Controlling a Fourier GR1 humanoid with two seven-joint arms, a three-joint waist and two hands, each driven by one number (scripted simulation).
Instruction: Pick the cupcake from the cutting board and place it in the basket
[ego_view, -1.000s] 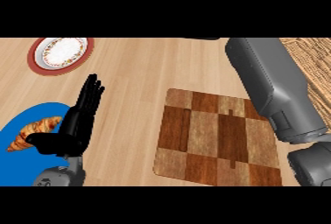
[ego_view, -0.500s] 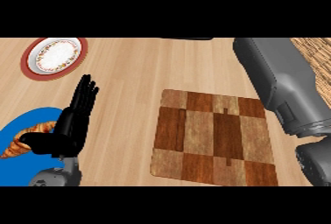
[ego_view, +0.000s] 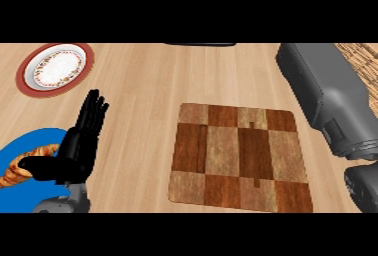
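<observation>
looking steeply down from the head view: a checkered wooden cutting board (ego_view: 240, 156) lies at center with bare counter (ego_view: 155, 75) around it, no cupcake visible on it. at eight o'clock the left hand (ego_view: 77, 145) rests open, fingers straight, beside a croissant (ego_view: 22, 167) on a blue plate (ego_view: 29, 142). at ten o'clock, a patterned plate (ego_view: 55, 66). at two o'clock, a grey forearm (ego_view: 332, 95) crosses a woven basket (ego_view: 362, 60); the right hand is out of sight.

Patchwork wooden cutting board (ego_view: 240, 155) on pale wood counter (ego_view: 162, 85).
</observation>
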